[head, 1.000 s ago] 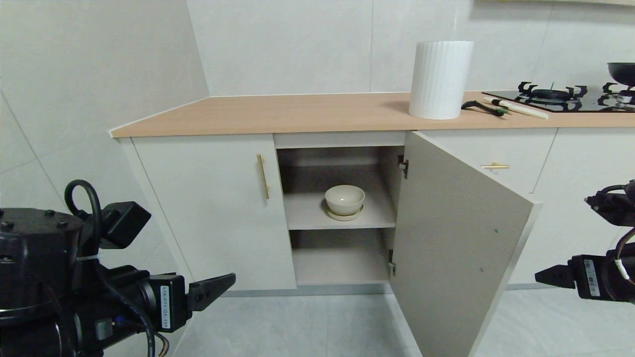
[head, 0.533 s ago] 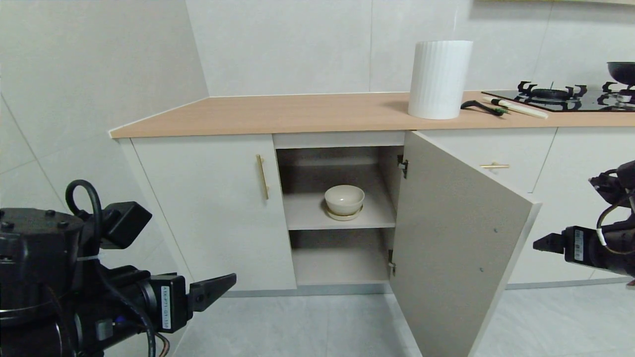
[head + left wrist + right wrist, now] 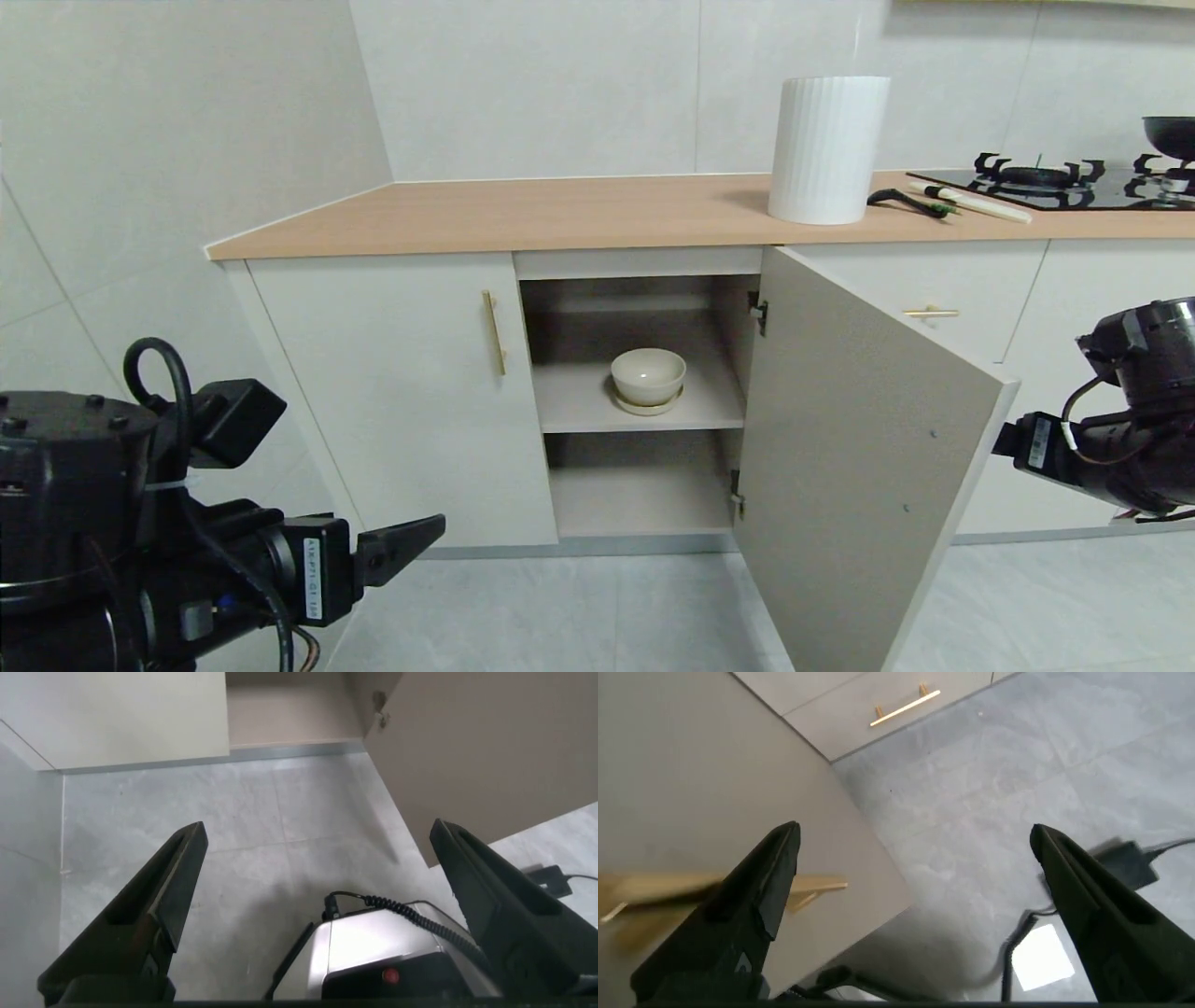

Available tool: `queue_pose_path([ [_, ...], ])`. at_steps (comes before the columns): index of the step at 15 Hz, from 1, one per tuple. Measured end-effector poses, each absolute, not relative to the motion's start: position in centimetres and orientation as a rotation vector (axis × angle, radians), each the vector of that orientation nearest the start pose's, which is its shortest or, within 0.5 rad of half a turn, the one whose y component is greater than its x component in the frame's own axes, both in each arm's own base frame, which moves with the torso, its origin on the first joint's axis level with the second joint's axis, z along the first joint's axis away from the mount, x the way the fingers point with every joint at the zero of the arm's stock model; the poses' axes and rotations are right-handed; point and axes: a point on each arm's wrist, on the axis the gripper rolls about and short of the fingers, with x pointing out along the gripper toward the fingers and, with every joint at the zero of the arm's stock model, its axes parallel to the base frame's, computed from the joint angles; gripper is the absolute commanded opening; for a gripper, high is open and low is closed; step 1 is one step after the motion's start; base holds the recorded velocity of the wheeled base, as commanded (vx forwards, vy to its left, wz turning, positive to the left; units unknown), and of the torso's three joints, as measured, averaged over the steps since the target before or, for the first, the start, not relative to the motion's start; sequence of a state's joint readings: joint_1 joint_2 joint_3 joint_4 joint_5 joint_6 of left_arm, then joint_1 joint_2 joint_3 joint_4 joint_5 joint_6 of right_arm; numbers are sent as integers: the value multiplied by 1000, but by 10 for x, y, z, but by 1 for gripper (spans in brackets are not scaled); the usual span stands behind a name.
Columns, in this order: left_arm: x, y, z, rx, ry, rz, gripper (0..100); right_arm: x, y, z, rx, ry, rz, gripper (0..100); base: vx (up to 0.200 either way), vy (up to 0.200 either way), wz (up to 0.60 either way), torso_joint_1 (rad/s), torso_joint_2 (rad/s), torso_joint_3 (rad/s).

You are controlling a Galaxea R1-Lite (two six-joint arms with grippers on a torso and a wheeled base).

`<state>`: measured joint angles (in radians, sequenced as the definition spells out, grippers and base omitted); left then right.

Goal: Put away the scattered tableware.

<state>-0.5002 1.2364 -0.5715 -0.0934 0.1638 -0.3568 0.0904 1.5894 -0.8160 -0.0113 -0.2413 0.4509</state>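
Cabinet shelf (image 3: 579, 403) holds bowl (image 3: 648, 375); right wrist view: door handle (image 3: 738, 894).

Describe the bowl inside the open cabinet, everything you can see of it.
The bowl is cream-white, round and smooth, with a glossy look like glazed ceramic. It stands upright, mouth up, and what shows of its inside looks empty. It rests on a small flat dish of the same colour, which peeks out under its foot. Both sit on the upper shelf of the cabinet, whose door stands open. Nothing else touches it.
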Motion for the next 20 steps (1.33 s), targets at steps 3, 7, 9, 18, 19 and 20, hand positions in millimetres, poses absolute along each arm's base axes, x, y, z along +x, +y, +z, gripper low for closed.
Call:
queue_pose_path([
  [3,152,-79,180,-160,593,-233,100,261,22,156,315,700,-301,100,0,0,0,0,0,0],
  [7,152,-79,180,-164,594,-238,100,260,40,151,333,717,-247,100,0,0,0,0,0,0],
  [9,152,-79,182,-167,588,-240,100,258,54,150,339,732,-187,100,0,0,0,0,0,0],
  [18,152,-79,183,-167,584,-239,100,277,129,149,257,757,47,100,0,0,0,0,0,0],
  [19,152,-79,183,-167,584,-238,100,283,136,148,258,762,74,100,0,0,0,0,0,0],
  [20,152,-79,183,-166,583,-238,100,288,142,147,261,769,97,100,0,0,0,0,0,0],
])
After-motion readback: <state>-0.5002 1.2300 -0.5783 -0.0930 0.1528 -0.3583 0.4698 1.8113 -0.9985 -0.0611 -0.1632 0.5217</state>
